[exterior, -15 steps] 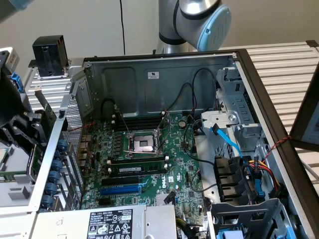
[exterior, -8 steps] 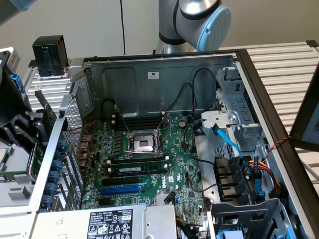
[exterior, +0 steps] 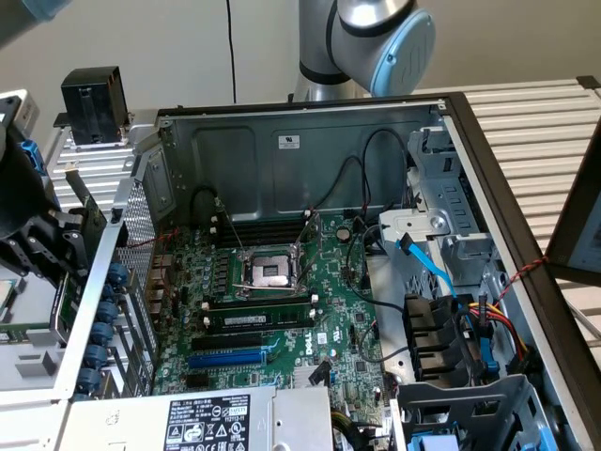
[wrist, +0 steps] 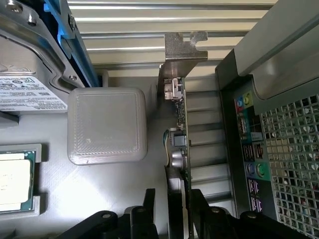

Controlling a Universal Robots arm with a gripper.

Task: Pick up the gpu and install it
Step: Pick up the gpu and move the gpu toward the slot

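Note:
The gpu [wrist: 178,149] stands on edge, a green board with a dark cooler on one side and its silver end bracket [wrist: 182,50] at the far end. My gripper [wrist: 173,195] straddles its near end. One finger [wrist: 198,199] lies against the board side. The other finger [wrist: 149,199] stands a small gap off the cooler, so the jaws read as open around the card. In the exterior view my gripper [exterior: 42,235] and the gpu [exterior: 86,214] are at the far left, just outside the open computer case [exterior: 310,141].
A grey parts tray [wrist: 107,124] holds a raised square block, a processor [wrist: 15,177] and a hard drive with a white label [wrist: 27,92]. The case's rear ports and mesh [wrist: 279,159] stand close beside the card. Inside lie the motherboard [exterior: 282,301], a blue slot [exterior: 228,359] and cables [exterior: 441,272].

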